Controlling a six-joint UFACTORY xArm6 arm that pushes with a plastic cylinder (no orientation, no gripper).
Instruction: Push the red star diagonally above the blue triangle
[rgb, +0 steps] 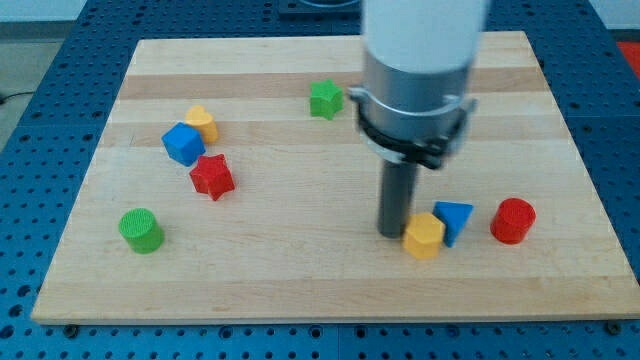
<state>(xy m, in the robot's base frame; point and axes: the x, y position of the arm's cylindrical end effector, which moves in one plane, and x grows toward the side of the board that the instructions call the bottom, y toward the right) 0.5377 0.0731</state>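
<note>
The red star (212, 176) lies on the wooden board at the view's left, just below a blue cube (183, 143). The blue triangle (455, 219) lies at the view's lower right, touching a yellow hexagonal block (424, 236) on its left. My tip (392, 232) rests on the board just left of the yellow hexagonal block, close to it or touching it. The tip is far to the right of the red star.
A yellow block (202, 122) sits beside the blue cube at its upper right. A green cylinder (140, 230) lies at the lower left. A green star (325, 99) lies near the top centre. A red cylinder (513, 221) stands right of the blue triangle.
</note>
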